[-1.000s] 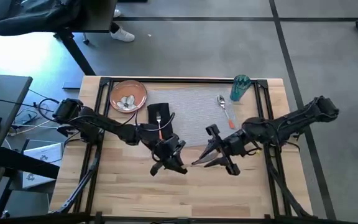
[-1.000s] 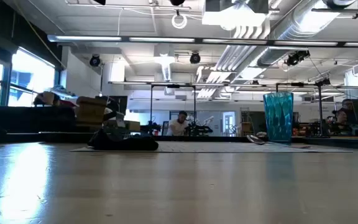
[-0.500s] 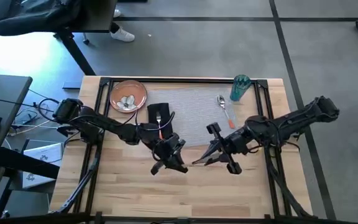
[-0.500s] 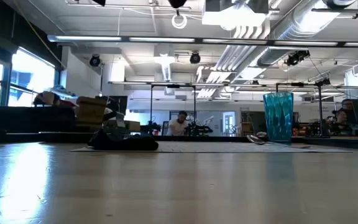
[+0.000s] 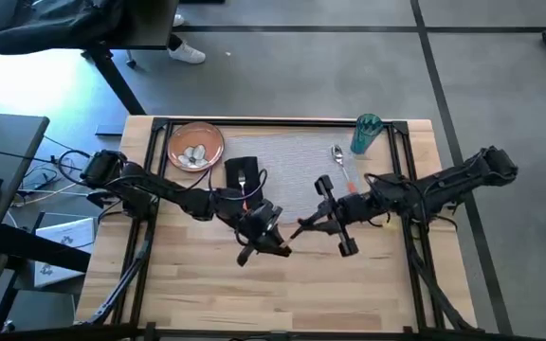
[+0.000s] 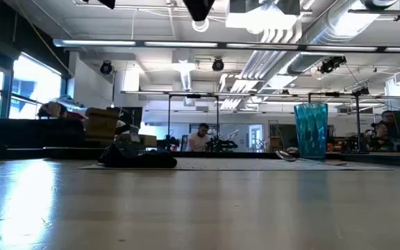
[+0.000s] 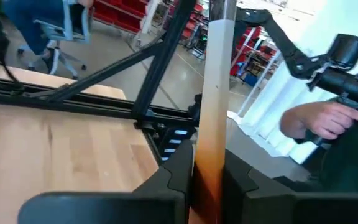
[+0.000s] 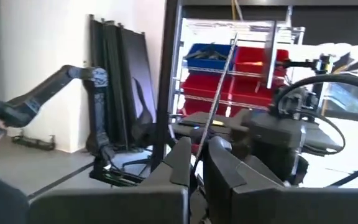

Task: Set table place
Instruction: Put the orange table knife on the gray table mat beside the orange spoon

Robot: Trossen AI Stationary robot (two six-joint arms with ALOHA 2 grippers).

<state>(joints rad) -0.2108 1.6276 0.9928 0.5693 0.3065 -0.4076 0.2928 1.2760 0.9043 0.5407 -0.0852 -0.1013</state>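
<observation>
The grey placemat (image 5: 297, 156) lies at the far middle of the table (image 5: 197, 294). The orange-brown plate (image 5: 195, 145) stands off the mat's left end. The black napkin (image 5: 243, 177) on the mat carries a fork. A spoon (image 5: 342, 166) and the teal cup (image 5: 366, 133) are on the mat's right part. My left gripper (image 5: 271, 239) hovers near the table's middle, shut on an orange-handled piece of cutlery (image 7: 213, 93). My right gripper (image 5: 303, 227) faces it closely, shut on a thin metal strip (image 8: 219, 87). Whether both hold one piece, I cannot tell. My left gripper pinches the orange handle (image 7: 207, 171) between its two fingers, which lie across it. The pale metal part runs straight on past the fingertips, and the piece is clear of the table. My right gripper pinches a thin metal strip (image 8: 199, 158), seen edge-on, between its two fingers. The strip runs on beyond the fingertips and is clear of the table.
A black rail frame (image 5: 254, 121) edges the tabletop. Bare wood (image 5: 282, 294) lies between the grippers and the near edge. In the low view the cup (image 6: 311, 130) and the napkin (image 6: 139, 160) stand far back. People and other robot arms show in the room beyond.
My right gripper has gone toward the table's far edge and a little to the left, closer to my left gripper, keeping its thin metal piece. My left gripper has shifted slightly toward the right. Nothing on the mat has moved.
</observation>
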